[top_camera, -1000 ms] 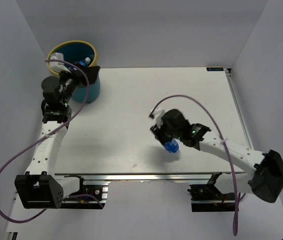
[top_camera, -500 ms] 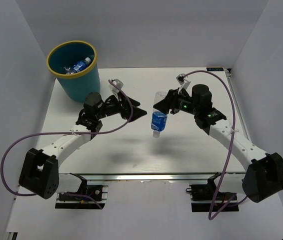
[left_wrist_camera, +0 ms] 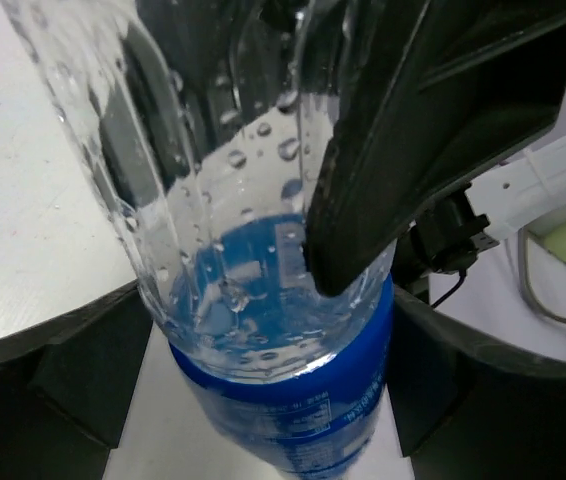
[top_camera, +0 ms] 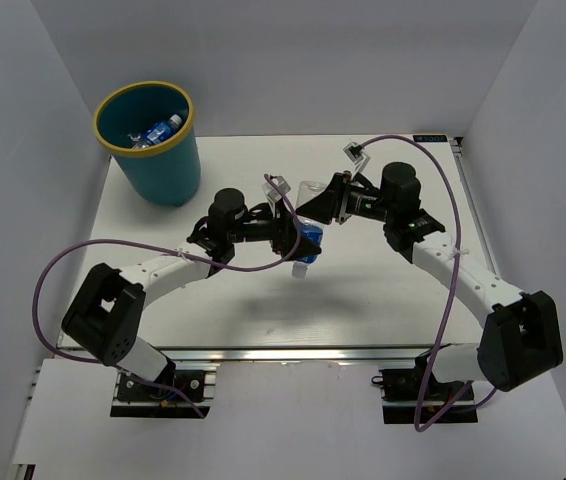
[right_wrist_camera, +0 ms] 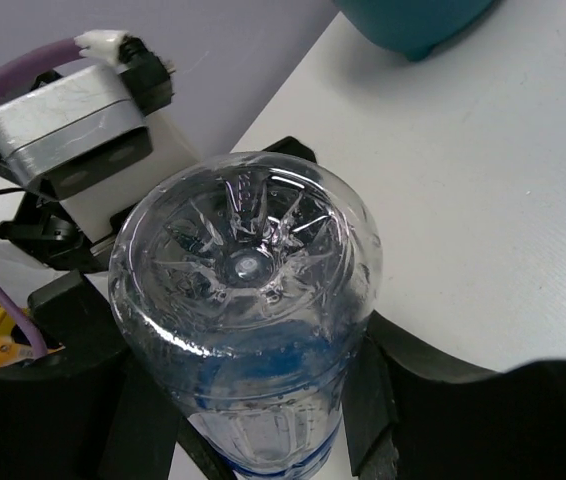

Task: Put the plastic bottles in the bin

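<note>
A clear bottle with a blue label [top_camera: 308, 238] hangs cap-down above the table's middle, between both arms. My right gripper [top_camera: 315, 200] is shut on its upper, base end; in the right wrist view [right_wrist_camera: 263, 420] its fingers press both sides of the bottle [right_wrist_camera: 248, 300]. My left gripper [top_camera: 296, 236] straddles the label; in the left wrist view [left_wrist_camera: 273, 380] one finger touches the bottle [left_wrist_camera: 283, 400] and a gap shows at the other. The right gripper's finger [left_wrist_camera: 413, 150] lies across the bottle. The teal bin [top_camera: 168, 175] stands at the far left with bottles [top_camera: 163, 128] inside.
The bin's base [right_wrist_camera: 413, 20] shows at the top of the right wrist view. The left arm's camera and purple cable [right_wrist_camera: 58, 110] sit just left of the bottle. White walls close in the table's left, far and right sides.
My left gripper has swung from the bin to the table's middle and now straddles the bottle. My right gripper has lifted the bottle.
</note>
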You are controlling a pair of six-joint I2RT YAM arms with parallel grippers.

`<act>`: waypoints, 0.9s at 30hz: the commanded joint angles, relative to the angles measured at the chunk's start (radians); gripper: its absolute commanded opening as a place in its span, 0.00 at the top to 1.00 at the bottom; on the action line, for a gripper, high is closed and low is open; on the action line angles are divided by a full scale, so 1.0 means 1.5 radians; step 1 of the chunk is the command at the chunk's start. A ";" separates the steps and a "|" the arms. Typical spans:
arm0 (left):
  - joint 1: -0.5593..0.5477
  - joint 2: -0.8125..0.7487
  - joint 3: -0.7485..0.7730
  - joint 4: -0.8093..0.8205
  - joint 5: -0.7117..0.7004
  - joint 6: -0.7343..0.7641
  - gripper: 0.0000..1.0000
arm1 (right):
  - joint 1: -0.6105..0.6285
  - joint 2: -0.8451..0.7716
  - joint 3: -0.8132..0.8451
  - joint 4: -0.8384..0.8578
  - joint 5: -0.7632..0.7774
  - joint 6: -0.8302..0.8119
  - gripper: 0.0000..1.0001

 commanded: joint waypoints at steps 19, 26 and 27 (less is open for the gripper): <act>0.084 -0.089 0.156 -0.273 -0.407 0.064 0.78 | -0.187 -0.161 0.002 -0.134 0.317 -0.090 0.11; 0.284 -0.071 0.340 -0.300 -0.719 0.009 0.77 | -0.196 -0.215 -0.020 -0.158 0.349 -0.147 0.11; 0.296 -0.052 0.374 -0.275 -0.774 0.013 0.75 | -0.197 -0.218 -0.020 -0.163 0.357 -0.150 0.11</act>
